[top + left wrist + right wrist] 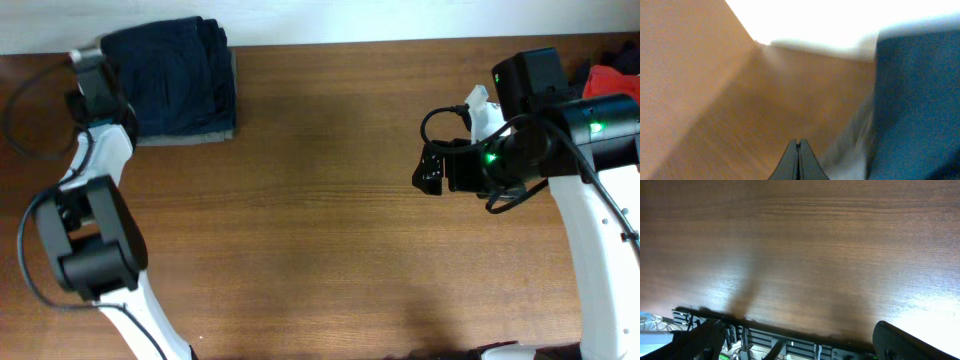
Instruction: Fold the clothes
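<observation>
My left hand (88,62) is clenched on nothing, fingers (799,159) pressed together. It sits low over the table (330,230), just beside the left edge of the navy shorts (175,75). My right hand (432,172) is spread wide and holds nothing, hovering over bare wood well apart from the clothes. In its wrist view the 2 fingers (695,340) sit at the bottom corners with the table's edge and a black rail between them.

The navy shorts are at the far left corner of the table, folded into 1 compact block. They lie on top of the grey shorts (190,137), whose edge peeks out along the near and right sides. The left wrist view shows the same: navy cloth on the right, a blurred grey strip under it.

Handling, my read: soft, light, limp cloth with no stiffness of its own. The matte fabric looks grippy rather than slick, so it should drag on the wood instead of sliding. The fold holds only by its own weight. Pinching just the top layer would likely peel it open and fan the block.

If I move it, I would bite through all layers at the folded edge or a corner. The seams and waistband are thicker and give the fingers something to hold. 2 hands on 2 corners of the same side should keep it square. A closed hand can only nudge or press it.

The fold on this piece looks done. Red cloth (610,80) shows at the far right edge. I can't tell whether it is another garment.
</observation>
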### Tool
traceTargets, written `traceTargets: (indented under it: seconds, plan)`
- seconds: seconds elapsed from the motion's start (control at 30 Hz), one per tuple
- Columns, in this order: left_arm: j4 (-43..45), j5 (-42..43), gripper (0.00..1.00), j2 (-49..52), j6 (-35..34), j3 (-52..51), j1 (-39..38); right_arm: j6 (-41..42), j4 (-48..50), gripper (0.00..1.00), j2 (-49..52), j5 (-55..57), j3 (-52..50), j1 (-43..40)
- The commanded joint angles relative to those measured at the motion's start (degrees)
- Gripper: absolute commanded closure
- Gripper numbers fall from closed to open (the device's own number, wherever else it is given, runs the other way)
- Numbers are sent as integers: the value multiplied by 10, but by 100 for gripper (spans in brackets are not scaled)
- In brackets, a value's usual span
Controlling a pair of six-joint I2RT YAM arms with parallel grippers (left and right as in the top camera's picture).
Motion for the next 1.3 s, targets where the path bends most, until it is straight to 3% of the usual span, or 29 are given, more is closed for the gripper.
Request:
traceTargets:
  seconds: [0.0,0.2,0.6,0.93,1.27]
  plan:
    - [7,17,99,-52,-20,4,-17,-6,-3,1,0,7,-2,0]
    - [13,110,99,-37,-41,4,-23,-6,-3,1,0,7,-2,0]
    - [158,139,99,101,-52,21,-21,-6,-3,1,0,7,-2,0]
    - [13,191,99,200,-49,104,-21,-6,-3,1,0,7,-2,0]
    - [-14,191,99,65,-50,111,-26,-17,-3,2,0,7,-11,0]
